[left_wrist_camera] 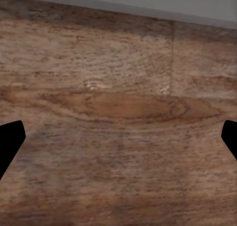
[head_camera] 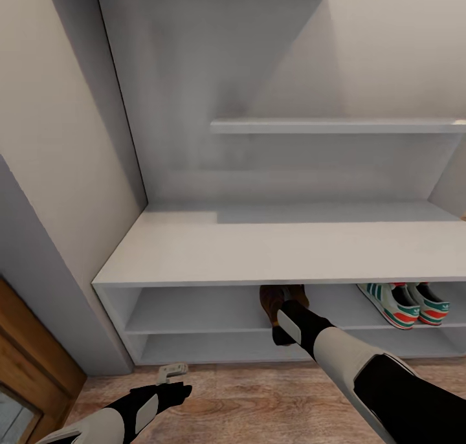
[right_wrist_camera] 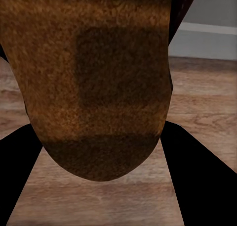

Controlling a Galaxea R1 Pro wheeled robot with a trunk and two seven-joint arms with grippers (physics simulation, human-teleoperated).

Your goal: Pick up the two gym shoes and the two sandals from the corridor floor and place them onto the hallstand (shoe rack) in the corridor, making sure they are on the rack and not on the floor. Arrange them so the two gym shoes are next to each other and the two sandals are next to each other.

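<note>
We have our right gripper (head_camera: 283,327) reaching into the upper open shelf of the shoe rack (head_camera: 259,246), fingers closed on a brown sandal (right_wrist_camera: 98,87) so it can join the other sandal (head_camera: 299,295) just beside it. The gym shoes (head_camera: 404,303) already sit side by side further right on that shelf. Our left gripper (head_camera: 169,382) hangs over the bare floor (left_wrist_camera: 118,107), fingers wide, holding nothing.
</note>
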